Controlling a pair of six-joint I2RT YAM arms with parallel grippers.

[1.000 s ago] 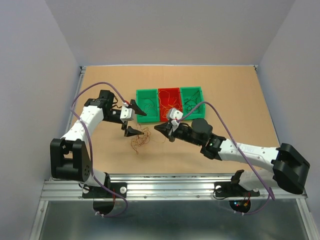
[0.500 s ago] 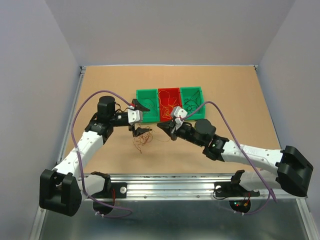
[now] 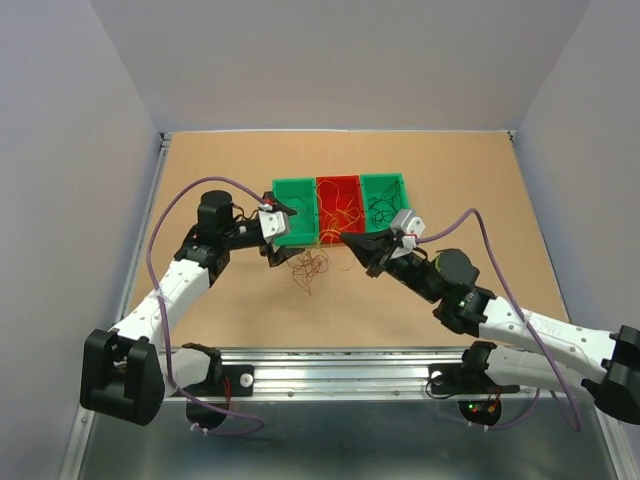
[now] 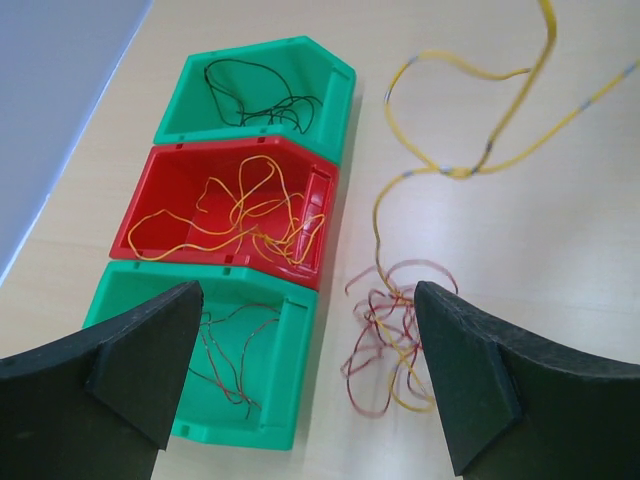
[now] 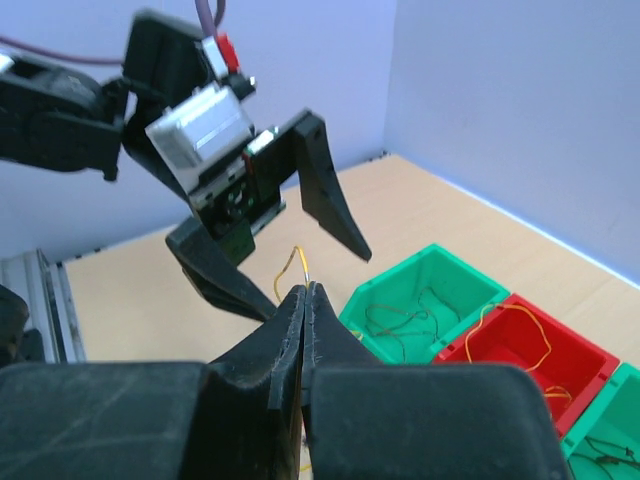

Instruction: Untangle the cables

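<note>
Hidden: cables [image 3: 310,265] a faint smudge from overhead; right arm [image 3: 560,340] cut by frame edge.
Room: tan table [image 3: 200,150], pale lilac walls [image 3: 320,60].
Whereabouts: lay midway between table's side edges, just before three bins [image 3: 296,187].
Left gripper [image 3: 284,234]: spread wide beside clump.
Right gripper [image 5: 305,293]: pressed together, pinched one yellow strand [image 5: 290,262], plain only in wrist views.

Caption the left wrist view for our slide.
Open left jaws above a wire clump beside three bins, one yellow wire trailing away.
</note>
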